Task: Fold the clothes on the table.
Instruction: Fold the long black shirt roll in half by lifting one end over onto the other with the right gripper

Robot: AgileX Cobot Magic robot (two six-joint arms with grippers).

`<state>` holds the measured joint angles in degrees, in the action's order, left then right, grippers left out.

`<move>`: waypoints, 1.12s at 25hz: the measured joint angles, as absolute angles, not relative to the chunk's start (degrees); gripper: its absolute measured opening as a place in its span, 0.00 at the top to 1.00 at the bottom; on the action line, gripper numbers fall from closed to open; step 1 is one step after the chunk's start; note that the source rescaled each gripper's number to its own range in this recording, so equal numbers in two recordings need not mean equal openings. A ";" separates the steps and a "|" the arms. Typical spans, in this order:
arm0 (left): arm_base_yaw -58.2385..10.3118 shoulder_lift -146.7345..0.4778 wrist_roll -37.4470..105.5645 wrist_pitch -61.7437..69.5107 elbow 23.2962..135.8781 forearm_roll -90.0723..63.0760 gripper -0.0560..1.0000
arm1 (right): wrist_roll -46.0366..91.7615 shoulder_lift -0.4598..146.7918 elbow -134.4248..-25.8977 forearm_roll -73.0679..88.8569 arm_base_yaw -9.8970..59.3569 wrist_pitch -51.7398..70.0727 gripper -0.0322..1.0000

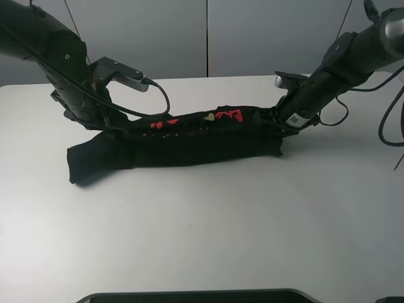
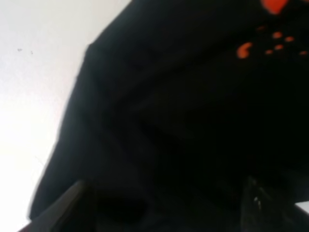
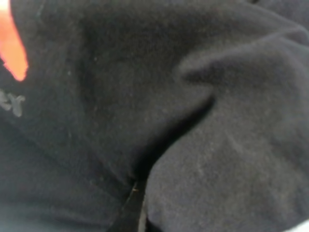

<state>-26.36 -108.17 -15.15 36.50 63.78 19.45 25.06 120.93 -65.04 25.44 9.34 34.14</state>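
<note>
Black cotton, that short-sleeved T-shirt [image 1: 183, 142] with red and yellow characters, lies folded into a long narrow band across the far half of the wide white flat table [image 1: 208, 240]. My left pincer [image 1: 107, 123] sits at the shirt's left end with its jaws spread wide, the cloth bunched between them. My right pincer [image 1: 278, 120] is at the shirt's right end, pressed together and pinching a fold of the black fabric, slightly raised off the table.
</note>
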 joint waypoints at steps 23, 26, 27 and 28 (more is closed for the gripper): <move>-26.36 -102.09 -14.38 38.68 63.93 21.20 0.18 | 0.74 91.10 -63.19 -12.96 8.55 38.33 0.87; -26.36 -99.71 -14.37 38.79 64.03 21.56 0.18 | 0.49 88.77 -63.19 -11.99 8.78 38.66 0.87; -26.36 -99.04 -14.37 38.79 64.03 21.68 0.18 | 1.19 88.26 -63.19 -10.82 9.26 38.93 0.87; -26.36 -98.30 -14.37 38.79 64.03 21.93 0.18 | 2.71 88.00 -63.19 -8.62 9.97 39.21 0.87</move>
